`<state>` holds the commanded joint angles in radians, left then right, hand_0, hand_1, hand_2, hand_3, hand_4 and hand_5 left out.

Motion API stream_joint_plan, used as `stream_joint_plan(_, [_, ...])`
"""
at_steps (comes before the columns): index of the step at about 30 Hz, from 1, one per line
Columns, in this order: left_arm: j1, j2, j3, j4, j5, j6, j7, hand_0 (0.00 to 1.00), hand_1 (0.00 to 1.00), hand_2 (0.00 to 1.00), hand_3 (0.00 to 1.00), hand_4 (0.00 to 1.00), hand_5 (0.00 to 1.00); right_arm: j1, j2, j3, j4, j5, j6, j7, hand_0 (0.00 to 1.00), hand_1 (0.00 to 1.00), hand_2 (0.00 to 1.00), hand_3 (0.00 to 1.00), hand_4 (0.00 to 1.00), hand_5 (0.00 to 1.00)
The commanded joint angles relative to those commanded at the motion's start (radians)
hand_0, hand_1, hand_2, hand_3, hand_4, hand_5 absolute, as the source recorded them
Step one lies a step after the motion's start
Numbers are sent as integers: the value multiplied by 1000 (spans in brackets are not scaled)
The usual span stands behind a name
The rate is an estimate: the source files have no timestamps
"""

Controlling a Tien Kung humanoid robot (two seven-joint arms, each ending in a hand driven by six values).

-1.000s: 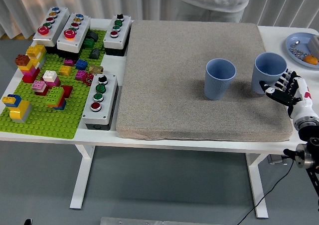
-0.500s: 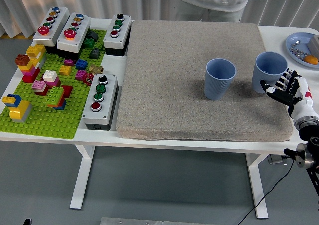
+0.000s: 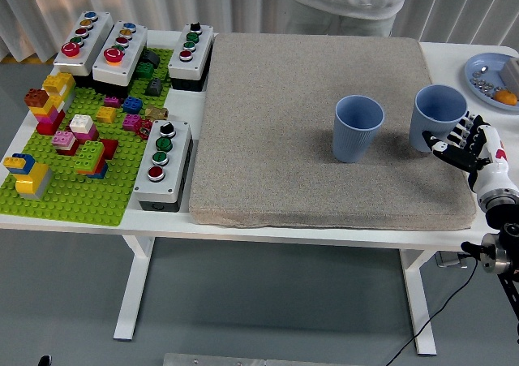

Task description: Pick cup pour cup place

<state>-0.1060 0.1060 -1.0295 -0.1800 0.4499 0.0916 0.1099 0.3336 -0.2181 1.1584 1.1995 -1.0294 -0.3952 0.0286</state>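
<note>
Head view. Two blue cups stand upright on a grey mat (image 3: 324, 179) that covers the right part of the white table (image 3: 454, 58). The mat appears to serve as a soft working surface for pouring. The right cup (image 3: 438, 118) sits near the mat's right edge, within easy reach of the right hand (image 3: 469, 145); the left cup (image 3: 358, 128) stands apart from it toward the mat's middle, judged to be the receiving vessel. The right hand is beside the right cup's lower wall, fingers spread and curved toward it, at or near contact but not closed around it; no grasp is confirmed. The pick step is judged not yet done.

Both cups are ribbed, tapered and open-topped; contents cannot be made out. The left hand is not visible. A person stands at the table's far side, hands not visible.
</note>
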Motion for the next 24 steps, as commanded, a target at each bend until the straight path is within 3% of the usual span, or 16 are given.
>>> stream_joint_plan(24, [5,3,4,0,-6,0,-1,696,675,736,674,475,976,36,1,-35,4,-73,-22,-11,840,703,617,686,758,225])
